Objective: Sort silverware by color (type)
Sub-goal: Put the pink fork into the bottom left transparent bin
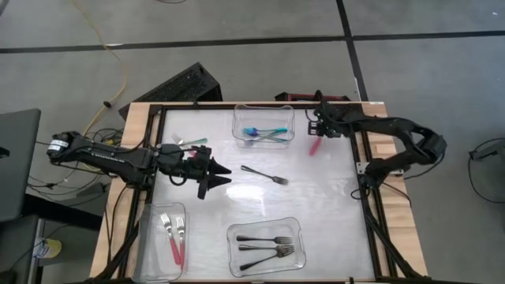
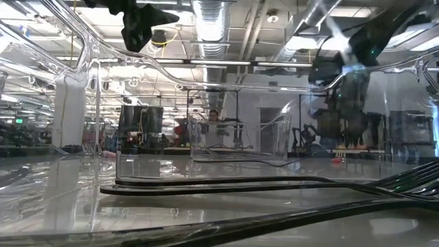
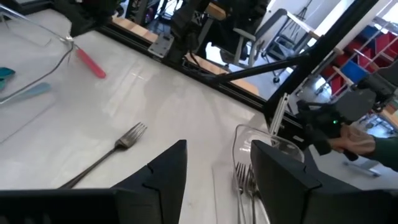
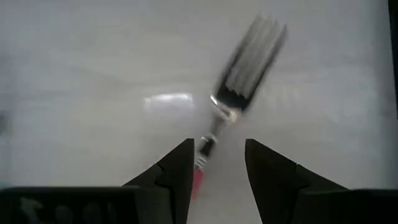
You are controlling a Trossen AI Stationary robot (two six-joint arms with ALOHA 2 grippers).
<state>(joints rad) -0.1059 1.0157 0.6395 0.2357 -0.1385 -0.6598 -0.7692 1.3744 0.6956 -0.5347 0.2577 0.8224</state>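
Observation:
My right gripper is open near the table's far right. It stands over a red-handled fork with silver tines. The fork's neck shows between the fingers and looks blurred. My left gripper is open above the table's left middle and holds nothing. A dark metal fork lies flat on the table to its right. A teal-handled fork lies beside the left arm. My right gripper points down with a finger on either side of the red-handled fork's neck. The red handle runs close along one finger. I cannot tell whether it touches the fork.
A clear bin at the far edge holds teal forks. A clear bin at the near middle holds black forks. A clear bin at the near left holds two red-handled forks. A person's hand shows beyond the table.

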